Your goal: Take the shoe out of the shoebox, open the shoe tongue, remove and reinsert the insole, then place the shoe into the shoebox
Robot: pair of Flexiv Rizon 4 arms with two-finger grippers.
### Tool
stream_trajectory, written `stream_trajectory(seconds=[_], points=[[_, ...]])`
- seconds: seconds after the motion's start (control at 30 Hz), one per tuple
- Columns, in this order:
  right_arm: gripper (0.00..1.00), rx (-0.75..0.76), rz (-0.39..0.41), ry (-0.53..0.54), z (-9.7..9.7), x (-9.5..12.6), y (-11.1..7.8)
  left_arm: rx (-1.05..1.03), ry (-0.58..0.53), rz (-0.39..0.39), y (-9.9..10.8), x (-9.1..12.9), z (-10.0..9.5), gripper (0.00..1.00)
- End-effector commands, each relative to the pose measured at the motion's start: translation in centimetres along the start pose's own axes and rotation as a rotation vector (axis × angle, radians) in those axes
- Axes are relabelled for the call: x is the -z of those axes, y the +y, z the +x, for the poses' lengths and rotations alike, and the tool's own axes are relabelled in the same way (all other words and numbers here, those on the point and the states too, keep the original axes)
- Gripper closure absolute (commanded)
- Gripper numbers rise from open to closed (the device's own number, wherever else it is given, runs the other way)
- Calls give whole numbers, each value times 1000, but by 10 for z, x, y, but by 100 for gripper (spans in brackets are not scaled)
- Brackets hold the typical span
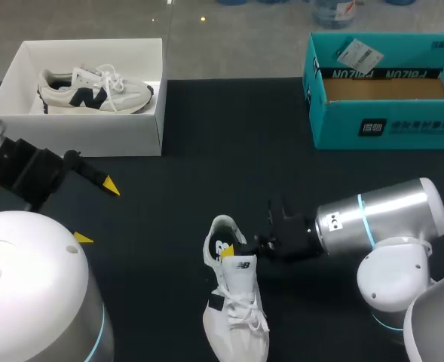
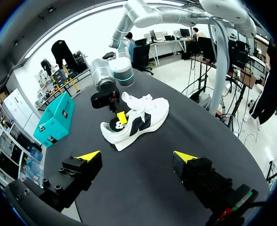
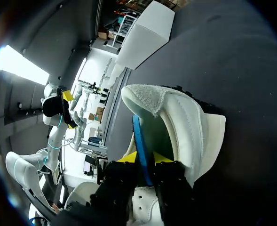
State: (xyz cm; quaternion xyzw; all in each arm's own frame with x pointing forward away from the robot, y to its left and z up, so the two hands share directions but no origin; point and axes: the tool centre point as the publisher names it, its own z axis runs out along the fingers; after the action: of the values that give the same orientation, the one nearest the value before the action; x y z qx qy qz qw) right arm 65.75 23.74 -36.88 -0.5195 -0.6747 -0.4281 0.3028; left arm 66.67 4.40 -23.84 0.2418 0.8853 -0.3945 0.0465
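At the far left edge stands the white shoebox (image 1: 86, 139), with a second shoe (image 1: 93, 90) lying inside. In front of it hangs the left gripper (image 1: 96, 211), fingers wide apart and holding nothing. The shoe (image 1: 237, 317) lies in the near middle, well apart from that gripper, toe toward the robot. The right gripper (image 3: 143, 157) sits at the heel opening, fingers pressed together on the thin blue insole (image 3: 138, 132). The teal box (image 1: 380, 124) stands at the far right edge. Between both boxes the dark table (image 1: 229, 151) is bare.
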Motion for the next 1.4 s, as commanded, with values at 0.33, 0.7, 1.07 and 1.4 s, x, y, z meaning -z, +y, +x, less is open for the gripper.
stream_trajectory(seconds=[0.33, 0.7, 1.07, 1.4], points=[[12, 76, 15, -41, 21, 10, 26, 0, 3, -2, 1, 0, 0, 0], [100, 74, 23, -60, 17, 14, 31, 0, 3, -2, 1, 0, 0, 0], [100, 58, 26, -59, 13, 16, 27, 0, 3, -2, 1, 0, 0, 0], [100, -10, 48, -24, 2, -4, 1, 0, 3, -2, 1, 0, 0, 0]])
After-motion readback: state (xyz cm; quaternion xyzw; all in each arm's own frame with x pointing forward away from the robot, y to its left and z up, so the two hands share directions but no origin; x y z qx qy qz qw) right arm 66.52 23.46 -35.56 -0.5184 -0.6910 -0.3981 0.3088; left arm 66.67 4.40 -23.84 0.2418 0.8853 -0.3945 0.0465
